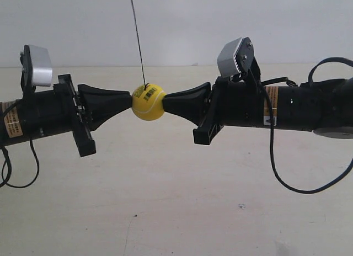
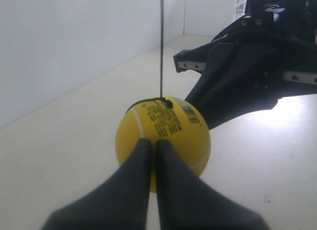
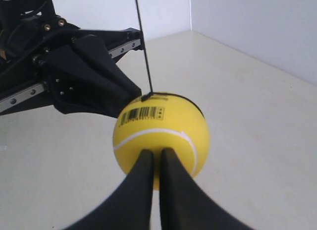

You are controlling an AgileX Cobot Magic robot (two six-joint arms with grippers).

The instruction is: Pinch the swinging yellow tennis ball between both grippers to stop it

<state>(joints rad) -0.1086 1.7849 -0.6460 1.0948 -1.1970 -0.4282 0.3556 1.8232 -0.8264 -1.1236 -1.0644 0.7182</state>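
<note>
The yellow tennis ball [image 1: 148,103] hangs clear above the pale surface [image 1: 165,209], caught between two black claws that meet it from opposite sides. The arm at the exterior view's left [image 1: 38,112] and the arm at the exterior view's right [image 1: 298,107] both lie roughly level with the ball, and each tapered nose touches the ball's flank. Left gripper [image 2: 154,144]: fingers drawn together with only a hairline slit between them and nothing held inside. The joined tips press against the side of the ball nearest that wrist. Right gripper [image 3: 158,154]: same condition, fingers all but closed on themselves. Its tips bear on the opposite side of the ball, just under the white seam [image 3: 163,133]. The ball is therefore held by the two noses pushing toward each other, not by either claw's own grasp. A thin black string [image 1: 138,41] leaves the top of the ball and runs upward out of view, leaning slightly. A barcode sticker [image 3: 143,112] lies on the upper part of the ball, just beside the string's attachment. A grey camera block [image 1: 37,65] stands above one arm and a second camera block [image 1: 234,56] above the other, both well back from the ball. A black cable [image 1: 287,179] loops below ball level, well apart from it.
</note>
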